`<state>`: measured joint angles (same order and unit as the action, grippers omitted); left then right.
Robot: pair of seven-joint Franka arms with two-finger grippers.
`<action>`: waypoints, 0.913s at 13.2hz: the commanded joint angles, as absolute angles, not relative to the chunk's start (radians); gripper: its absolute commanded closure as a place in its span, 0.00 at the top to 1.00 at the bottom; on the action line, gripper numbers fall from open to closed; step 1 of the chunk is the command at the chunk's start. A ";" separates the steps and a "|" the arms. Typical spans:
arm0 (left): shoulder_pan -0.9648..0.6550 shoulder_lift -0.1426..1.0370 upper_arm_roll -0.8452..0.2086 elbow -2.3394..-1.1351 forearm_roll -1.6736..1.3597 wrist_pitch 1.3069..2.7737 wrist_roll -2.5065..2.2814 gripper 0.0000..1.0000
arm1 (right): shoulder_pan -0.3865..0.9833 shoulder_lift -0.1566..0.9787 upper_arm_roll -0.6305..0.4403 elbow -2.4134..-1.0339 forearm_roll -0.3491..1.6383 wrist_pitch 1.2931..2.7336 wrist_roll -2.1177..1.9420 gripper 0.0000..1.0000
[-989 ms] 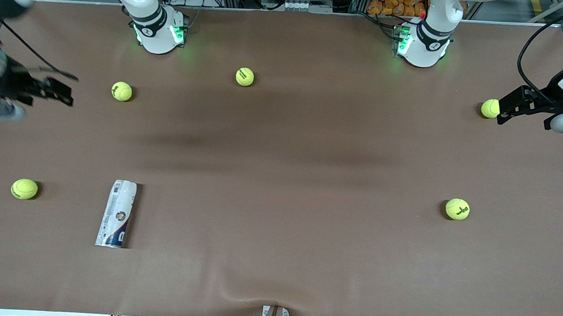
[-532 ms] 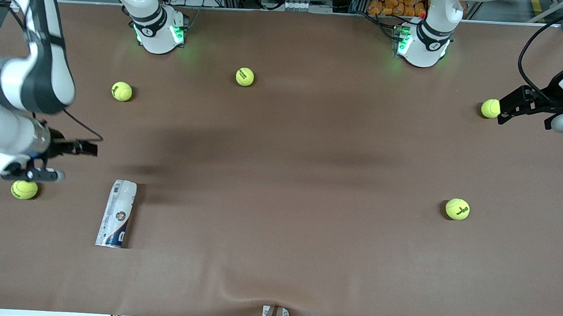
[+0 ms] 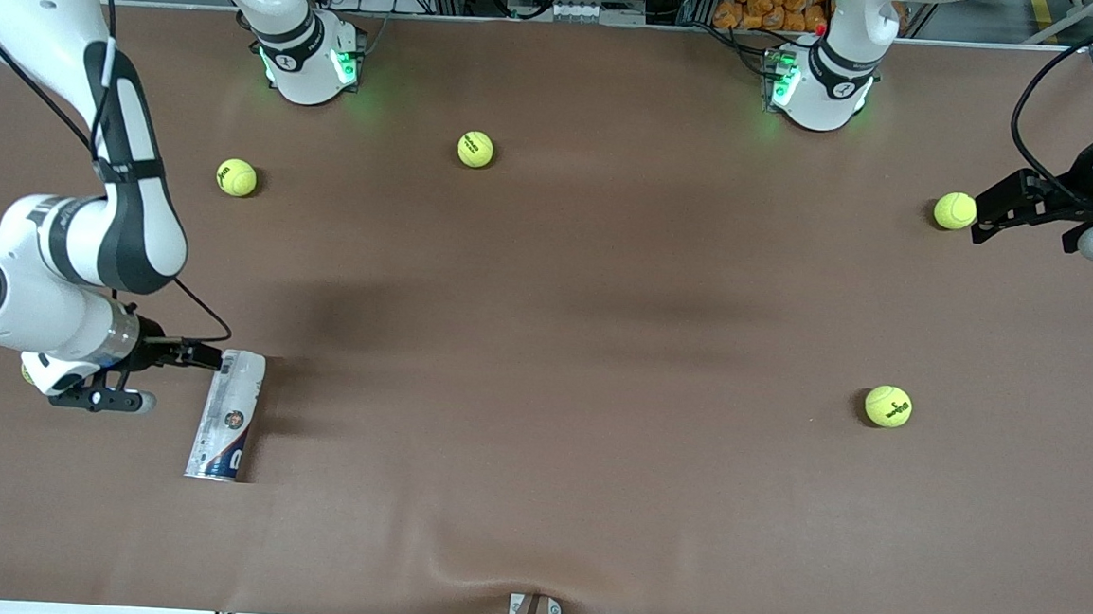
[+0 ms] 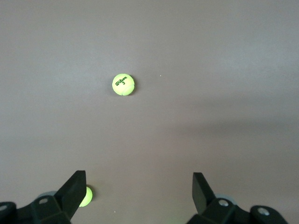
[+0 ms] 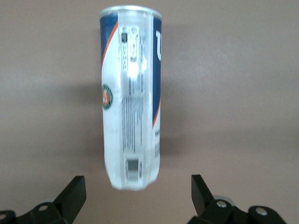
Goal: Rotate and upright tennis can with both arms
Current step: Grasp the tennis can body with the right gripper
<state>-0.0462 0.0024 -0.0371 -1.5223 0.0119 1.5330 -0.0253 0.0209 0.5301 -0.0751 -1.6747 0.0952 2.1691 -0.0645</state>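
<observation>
The tennis can (image 3: 227,414) lies on its side toward the right arm's end of the table, white with a dark blue band at the end nearer the front camera. My right gripper (image 3: 198,355) is open right at the can's farther end. In the right wrist view the can (image 5: 131,100) stretches away from the right gripper (image 5: 137,179), its near end level with the fingertips and touching neither. My left gripper (image 3: 980,217) waits open at the left arm's end of the table beside a tennis ball (image 3: 954,210), holding nothing.
Loose tennis balls lie about: one (image 3: 237,177) and one (image 3: 475,149) nearer the bases, another (image 3: 889,406) toward the left arm's end. The left wrist view shows a ball (image 4: 123,84) ahead and another (image 4: 85,196) by one finger. The brown mat (image 3: 544,345) covers the table.
The right arm has swung in from the table's edge and come down to the can's farther end, covering the ball that lay there. The left gripper has barely shifted.
</observation>
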 commanded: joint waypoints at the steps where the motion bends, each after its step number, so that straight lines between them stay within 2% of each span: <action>1: -0.037 0.002 -0.040 -1.516 0.017 1.529 -0.014 1.00 | 0.015 0.615 -0.067 -1.577 0.106 2.174 -0.077 1.00; 12: -0.017 0.006 -0.038 -1.516 0.025 1.531 -0.014 1.00 | 0.021 0.773 -0.063 -1.548 0.110 2.353 -0.074 1.00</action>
<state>-0.0364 0.0037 -0.0345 -1.5226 0.0137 1.5333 -0.0252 0.0233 0.7293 -0.0685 -1.5791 0.0959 2.3280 -0.0668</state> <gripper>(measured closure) 0.000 0.000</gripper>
